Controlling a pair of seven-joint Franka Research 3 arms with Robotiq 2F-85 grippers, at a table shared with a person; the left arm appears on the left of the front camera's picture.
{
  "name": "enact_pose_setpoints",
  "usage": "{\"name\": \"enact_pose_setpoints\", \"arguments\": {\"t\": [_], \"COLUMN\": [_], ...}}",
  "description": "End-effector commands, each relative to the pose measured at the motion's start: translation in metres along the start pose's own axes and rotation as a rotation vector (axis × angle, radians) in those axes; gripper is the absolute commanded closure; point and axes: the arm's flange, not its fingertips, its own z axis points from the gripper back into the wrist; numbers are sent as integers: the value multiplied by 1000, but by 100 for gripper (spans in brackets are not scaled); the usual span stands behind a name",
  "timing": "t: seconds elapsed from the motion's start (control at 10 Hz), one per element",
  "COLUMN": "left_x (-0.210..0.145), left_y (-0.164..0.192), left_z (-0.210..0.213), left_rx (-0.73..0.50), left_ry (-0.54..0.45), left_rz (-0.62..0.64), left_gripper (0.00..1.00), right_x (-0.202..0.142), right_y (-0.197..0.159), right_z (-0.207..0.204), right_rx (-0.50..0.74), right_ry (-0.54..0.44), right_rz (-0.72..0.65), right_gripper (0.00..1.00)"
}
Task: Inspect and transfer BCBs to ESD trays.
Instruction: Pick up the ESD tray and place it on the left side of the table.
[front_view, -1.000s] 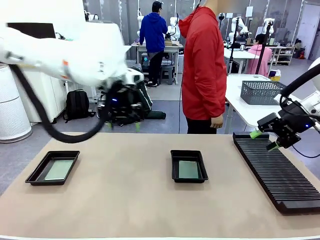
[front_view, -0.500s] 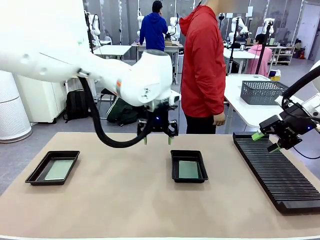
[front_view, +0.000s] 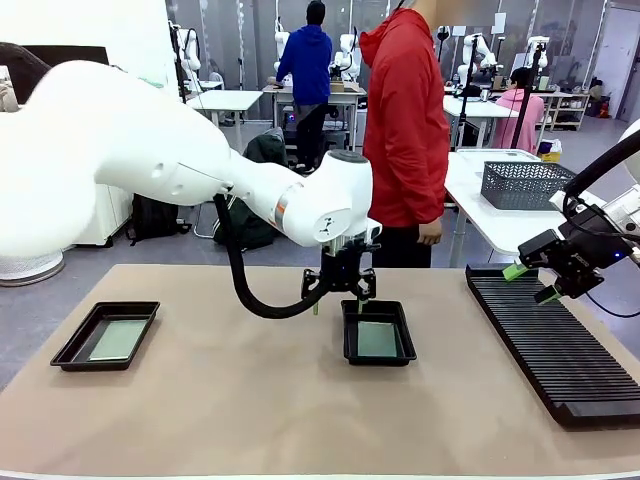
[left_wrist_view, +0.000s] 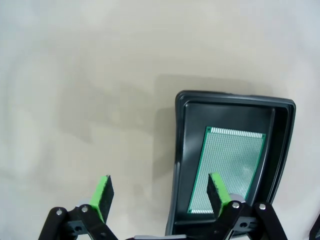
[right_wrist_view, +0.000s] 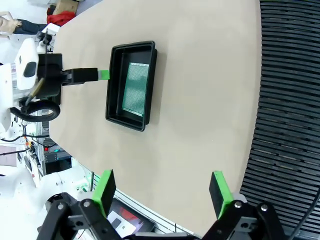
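- Swung rightward and down since the earlier frames: left gripper (front_view: 338, 299) now low over the near-left rim of the middle tray (front_view: 378, 332), jaws spread wide, nothing between them.
- Seen from the left wrist: one green pad (left_wrist_view: 216, 187) over that tray's left half, the other pad over bare table (left_wrist_view: 100, 100); open mat ahead and to the side.
- Board (left_wrist_view: 227, 169) flat on the tray floor, beside the inner pad, clear of the walls.
- Second tray (front_view: 106, 335) with its own board (front_view: 117, 340) well off to the left.
- Barely shifted: right gripper (front_view: 530, 281), spread and empty, above the ribbed rack (front_view: 553, 337).
- Person (front_view: 405, 130) at the far edge.
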Motion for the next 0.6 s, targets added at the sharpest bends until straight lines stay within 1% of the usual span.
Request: {"name": "enact_pose_setpoints", "arguments": {"t": [0.0, 0.3, 0.5], "left_x": [4, 3, 3], "left_y": [-9, -11, -12], "left_z": [-8, -26, -32], "left_rx": [-9, -41, -36], "left_ry": [-17, -17, -6], "left_rz": [0, 13, 0], "left_gripper": [0, 0, 0], "right_x": [-1, -1, -1], "right_y": [2, 2, 2], "right_z": [1, 1, 1], "right_rx": [1, 1, 1], "right_ry": [-8, -8, -8], "right_rz": [-25, -25, -25], "right_gripper": [0, 0, 0]}}
